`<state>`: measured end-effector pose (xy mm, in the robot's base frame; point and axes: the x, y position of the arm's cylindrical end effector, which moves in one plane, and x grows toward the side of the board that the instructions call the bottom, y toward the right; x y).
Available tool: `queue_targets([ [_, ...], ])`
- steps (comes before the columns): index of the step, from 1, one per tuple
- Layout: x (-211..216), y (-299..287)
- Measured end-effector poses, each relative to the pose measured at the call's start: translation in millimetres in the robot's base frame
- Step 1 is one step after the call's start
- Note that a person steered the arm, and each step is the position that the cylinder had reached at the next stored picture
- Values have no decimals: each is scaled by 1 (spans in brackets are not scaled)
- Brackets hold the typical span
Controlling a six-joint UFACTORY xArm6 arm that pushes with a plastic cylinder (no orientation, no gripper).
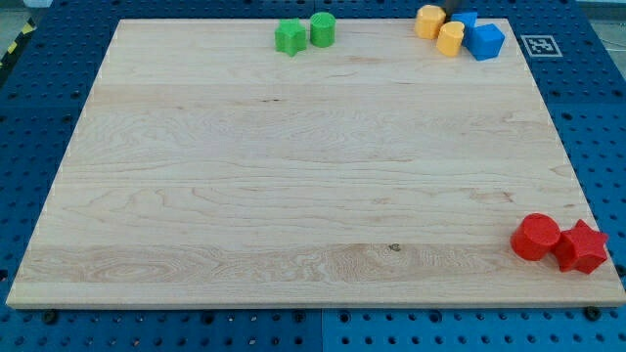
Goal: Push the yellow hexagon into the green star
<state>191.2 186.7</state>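
Wooden board [313, 196] on a blue perforated base, seen from above and slightly in front. The yellow hexagon [429, 21] lies at the upper right of the frame, close to the board's top edge, with a second yellow block [451, 38] touching or just beside it toward the lower right, and two blue blocks [480, 37] packed against that pair on the right. The green star [290, 37] sits at the upper centre, well apart from the hexagon and to its left, with a green cylinder [323, 29] just beside the star on its right, directly on the line between the two. A dark shape at the frame's top edge above the yellow blocks may be the rod, but my tip itself is not visible, so its place relative to the blocks cannot be told; the arm carries no fingers, hence no open or closed state to report. The coming push, as judged here, must run leftward along the top edge: contact would be needed on the hexagon's right side, now crowded by its neighbours. The nearby top edge leaves little room above, and the green cylinder is likely to be struck first unless the path dips below it. A red cylinder [536, 238] and a red star [582, 246] rest at lower right, clear of the route.
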Motion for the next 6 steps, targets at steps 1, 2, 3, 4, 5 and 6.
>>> queue_targets([
  [1, 12, -12],
  [2, 12, -12],
  [3, 0, -22],
  [4, 2, -59],
  [5, 12, -71],
  [6, 14, -70],
])
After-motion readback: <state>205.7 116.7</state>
